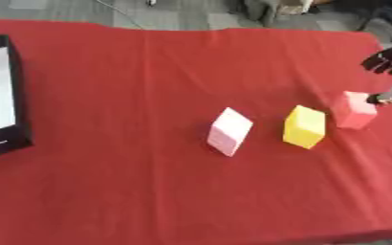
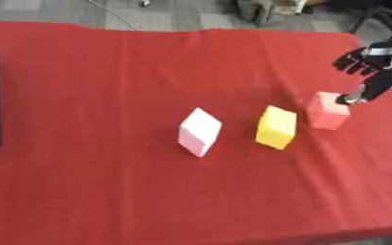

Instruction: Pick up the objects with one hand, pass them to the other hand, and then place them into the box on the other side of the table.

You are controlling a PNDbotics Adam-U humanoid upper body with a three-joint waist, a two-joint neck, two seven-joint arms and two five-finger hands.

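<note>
Now we start with the red block.
Our right hand (image 2: 368, 61) is wide open, thumb by the red block (image 2: 326, 111). Yellow block (image 2: 276, 127), pink block (image 2: 199, 131) wait; box (image 1: 0, 95) looks empty.

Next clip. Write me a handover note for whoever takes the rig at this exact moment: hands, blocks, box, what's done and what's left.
Right robot hand: open, fingers spread above the red block, thumb tip at its top right edge; no grasp yet.
Left robot hand: not in view.
Blocks: white block, yellow block and red block stand in a row on the red cloth, right of centre.
Box: at the left edge; no blocks visible in it.
Done: nothing placed.
Left: grasp each block, pass to the left hand, place in the box.
</note>
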